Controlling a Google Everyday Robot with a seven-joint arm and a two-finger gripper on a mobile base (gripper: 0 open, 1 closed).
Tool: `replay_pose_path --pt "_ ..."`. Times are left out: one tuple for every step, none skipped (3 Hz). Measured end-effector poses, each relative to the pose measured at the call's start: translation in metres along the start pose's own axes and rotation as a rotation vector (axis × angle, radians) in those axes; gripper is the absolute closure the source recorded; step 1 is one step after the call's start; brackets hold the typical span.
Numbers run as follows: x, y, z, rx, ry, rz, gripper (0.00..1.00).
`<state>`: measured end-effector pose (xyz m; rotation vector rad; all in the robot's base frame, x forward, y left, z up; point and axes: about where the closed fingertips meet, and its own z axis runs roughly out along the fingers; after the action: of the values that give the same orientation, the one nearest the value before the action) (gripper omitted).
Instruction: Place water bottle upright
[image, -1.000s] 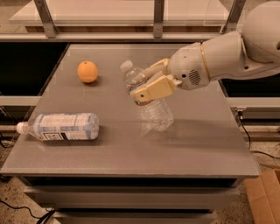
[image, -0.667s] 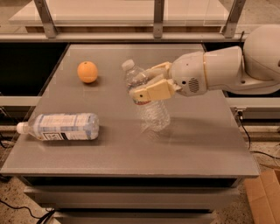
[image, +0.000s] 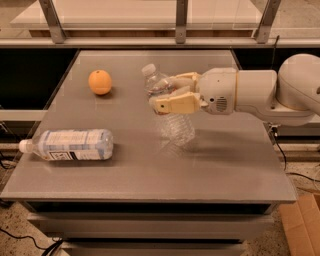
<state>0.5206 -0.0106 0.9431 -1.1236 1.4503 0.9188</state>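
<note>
The water bottle (image: 172, 122) is a small clear ribbed bottle with a white cap. It stands near the middle of the grey table (image: 225, 165), tilted with its cap toward the back left and its base at or just above the tabletop. My gripper (image: 169, 91) reaches in from the right and is shut on the bottle's upper part, one cream finger (image: 172, 103) in front and the other behind. The fingers hide the label band.
A fatter bottle with a large white-and-blue label (image: 70, 145) lies on its side at the front left, cap pointing left. An orange (image: 100, 82) sits at the back left. A metal rail runs behind the table. A cardboard box (image: 302, 222) is on the floor at the right.
My arm has dropped to a more level pose, with the wrist shifted slightly right. The bottle stays in the grip at nearly the same spot, cap a little higher.
</note>
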Motion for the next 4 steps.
replay_pose_path --pt "-0.01 -0.005 0.0 -0.006 -0.042 -0.023 1.0" --pt "-0.024 -0.007 0.0 -0.015 -0.068 -0.053 1.0" --pt "-0.03 -0.005 0.002 -0.02 -0.098 -0.073 1.0" --pt "-0.029 -0.001 0.008 -0.031 -0.121 -0.074 1.0"
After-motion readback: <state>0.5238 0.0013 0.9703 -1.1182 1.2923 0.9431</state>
